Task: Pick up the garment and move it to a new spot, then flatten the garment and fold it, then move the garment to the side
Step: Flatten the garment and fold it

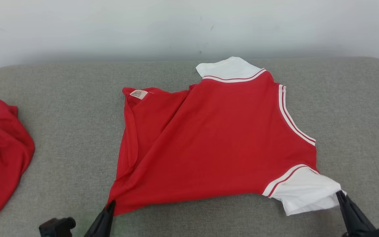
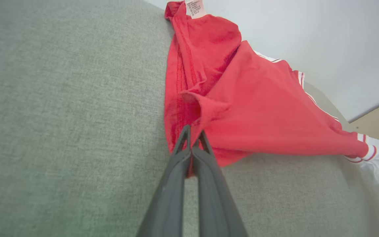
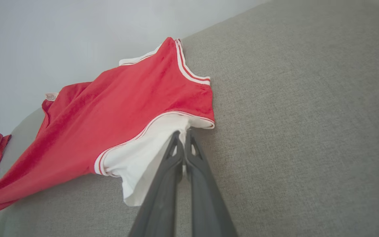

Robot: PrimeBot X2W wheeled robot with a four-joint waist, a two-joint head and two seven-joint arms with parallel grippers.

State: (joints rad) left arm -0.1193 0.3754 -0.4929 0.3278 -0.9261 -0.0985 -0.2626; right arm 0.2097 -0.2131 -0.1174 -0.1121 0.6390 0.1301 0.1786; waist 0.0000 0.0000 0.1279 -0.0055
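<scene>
Head view, red shirt (image 1: 215, 138) spread on grey worktop (image 1: 61, 108), left hand (image 1: 110, 205) clamped on its red hem corner, right hand (image 1: 340, 195) clamped on its white sleeve (image 1: 303, 191), second red cloth (image 1: 2, 148) bunched well apart at left edge.

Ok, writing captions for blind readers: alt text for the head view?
A red white-sleeved T-shirt lies spread on a grey surface, the left gripper pinching its hem, the right gripper a sleeve. Another red garment lies at left.
</scene>
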